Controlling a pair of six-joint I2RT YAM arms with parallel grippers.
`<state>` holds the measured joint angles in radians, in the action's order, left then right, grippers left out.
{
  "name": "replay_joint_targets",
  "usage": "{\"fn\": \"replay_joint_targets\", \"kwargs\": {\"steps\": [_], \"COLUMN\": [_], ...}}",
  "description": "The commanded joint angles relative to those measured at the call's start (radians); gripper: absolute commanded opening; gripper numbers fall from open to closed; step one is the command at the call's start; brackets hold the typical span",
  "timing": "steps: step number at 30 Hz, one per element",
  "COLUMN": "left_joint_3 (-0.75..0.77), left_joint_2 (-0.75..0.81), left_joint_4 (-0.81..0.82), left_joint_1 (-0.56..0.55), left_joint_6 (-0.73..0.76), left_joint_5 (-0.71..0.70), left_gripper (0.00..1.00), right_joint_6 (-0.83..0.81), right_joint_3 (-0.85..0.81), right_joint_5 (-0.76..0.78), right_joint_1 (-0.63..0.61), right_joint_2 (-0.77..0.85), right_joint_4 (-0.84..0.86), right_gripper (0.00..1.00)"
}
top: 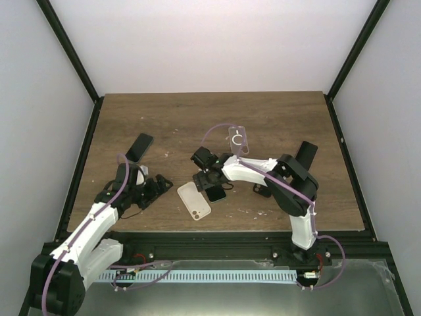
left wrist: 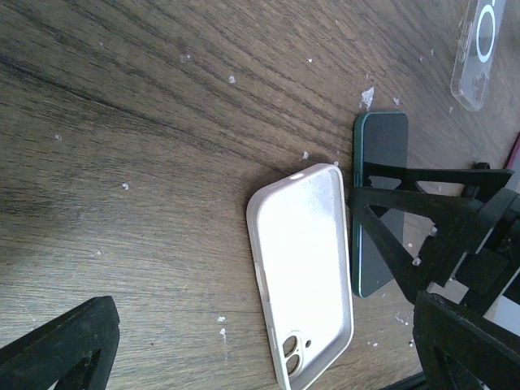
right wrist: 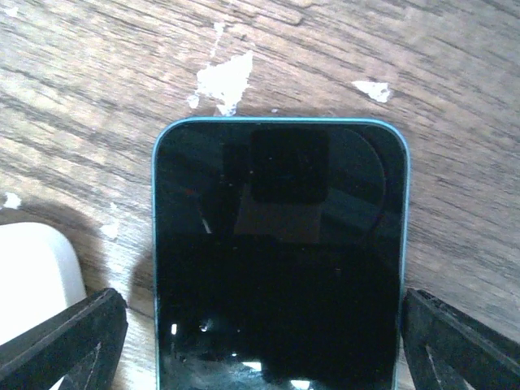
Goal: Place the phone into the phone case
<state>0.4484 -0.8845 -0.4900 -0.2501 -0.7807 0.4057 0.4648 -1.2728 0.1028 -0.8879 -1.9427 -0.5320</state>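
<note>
Phone (right wrist: 280, 260) lies flat, just beside the white case (left wrist: 305, 268), between the spread fingers of the right gripper (right wrist: 260, 325) (a gap shows on the case's side).

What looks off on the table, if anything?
White flecks are scattered over the wooden table, the biggest patch just beyond the phone's top edge; they look like chips or debris. The white case lies open side up, seemingly undamaged.

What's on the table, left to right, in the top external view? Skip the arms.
left black slab → white phone case → phone → clear case → right black slab
</note>
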Motion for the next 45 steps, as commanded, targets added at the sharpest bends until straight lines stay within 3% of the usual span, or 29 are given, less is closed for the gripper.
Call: {"fn": "replay_joint_targets", "kwargs": {"steps": [1,17,23,32,36,45], "left_joint_3": [-0.009,-0.018,-0.02,-0.051,-0.023,0.01], "left_joint_2": [0.008,-0.014,-0.009,-0.008,0.002,0.072], "left_joint_4": [0.0,0.037,0.047,0.082,0.023,-0.061], "left_joint_1": [0.004,0.004,0.004,0.005,0.004,0.005], "left_joint_6": [0.013,-0.001,-0.017,-0.056,-0.05,-0.047], "left_joint_5": [0.012,0.042,0.058,0.08,0.024,-0.04], "left_gripper": [1.0,0.97,0.97,0.95,0.95,0.95], "right_joint_6": [0.009,-0.028,-0.02,0.021,0.049,0.109], "right_joint_3": [-0.032,0.023,0.033,0.006,0.031,0.066], "right_joint_5": [0.083,0.109,0.089,-0.028,-0.149,-0.201], "right_joint_1": [-0.01,-0.028,-0.028,-0.039,-0.061,-0.132], "right_joint_2": [-0.028,-0.023,0.061,0.188,0.227,0.19], "right_joint_4": [-0.089,-0.086,-0.063,-0.061,0.036,0.191], "right_gripper": [0.92,0.79,0.68,0.63,0.63,0.62]}}
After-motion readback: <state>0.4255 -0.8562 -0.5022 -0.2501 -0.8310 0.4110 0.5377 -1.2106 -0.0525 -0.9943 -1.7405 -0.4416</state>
